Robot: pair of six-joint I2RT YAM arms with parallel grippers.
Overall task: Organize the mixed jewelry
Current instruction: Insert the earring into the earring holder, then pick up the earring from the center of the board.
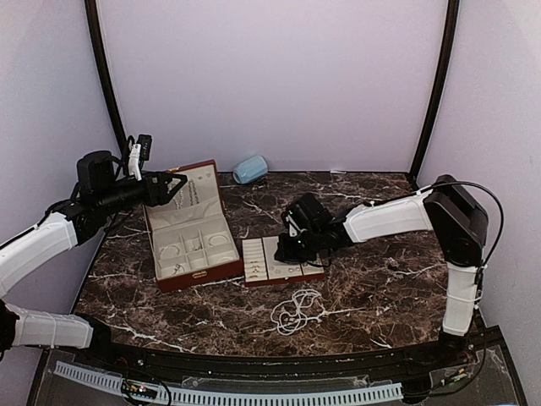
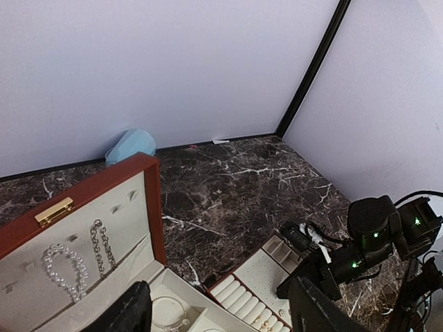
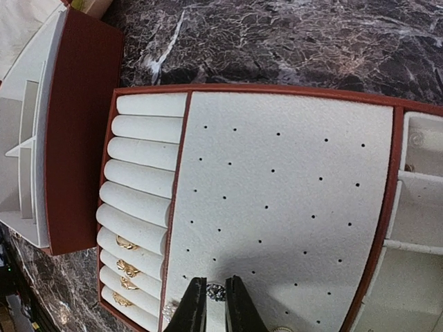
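— How do the arms stand?

— The left arm (image 1: 38,245) comes in from the left edge and climbs to its elbow. Its forearm reaches right to the open case (image 1: 203,277), with the wrist raised beside the lid. The right arm (image 1: 389,218) rises from its base at the right, folds at the top, and stretches leftward and down to the tray (image 1: 254,269).

— And what's under and around them?

— A table (image 1: 380,279) of dark brown marble with white veins, shut in by pale lilac walls (image 1: 279,76). There is a black post (image 1: 106,76) at each back corner. The case lies left of centre with its lid tilted back, and the tray sits just beside its right side. A blue lump (image 1: 250,169) rests by the back wall.

— The end effectors?

— The left end effector (image 1: 173,188) hangs above the case, its fingers (image 2: 131,311) spread wide with nothing between them. The right end effector (image 3: 216,308) is nearly closed just over the tray's pierced pad (image 3: 291,194). A tiny glittering stud (image 3: 216,292) sits between its tips, not yet pinched.

— Where's the rest of the jewelry?

— A bead strand (image 1: 296,311) lies coiled on the bare table in front of the tray. A bead bracelet (image 2: 64,268) and a chain (image 2: 102,247) hang in the lid, and bangles (image 1: 221,243) lie in the case's compartments. A few rings (image 3: 126,243) sit among the tray's ring rolls, toward one end of the row.
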